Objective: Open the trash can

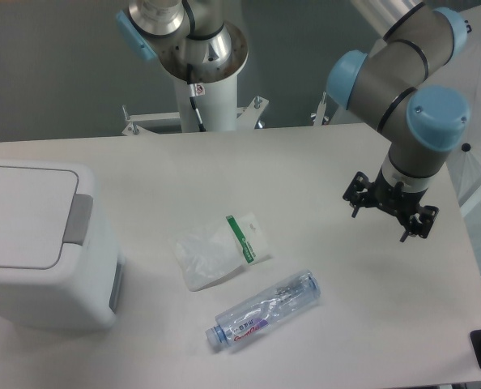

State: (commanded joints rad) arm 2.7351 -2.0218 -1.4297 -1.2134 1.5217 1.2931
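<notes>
The trash can (38, 259) is a large boxy white bin at the table's left edge. Its flat lid (26, 212) is down, with the grey push tab (80, 220) on the lid's right side. My gripper (391, 209) hangs above the right side of the table, far to the right of the bin and touching nothing. Only its black end piece with small prongs shows under the arm's wrist. The fingers are open.
A clear plastic bottle (263, 310) with a blue cap lies on its side near the front middle. A crumpled clear plastic bag (218, 251) with a green-edged label lies just behind it. The arm's white base (204, 89) stands at the table's back edge.
</notes>
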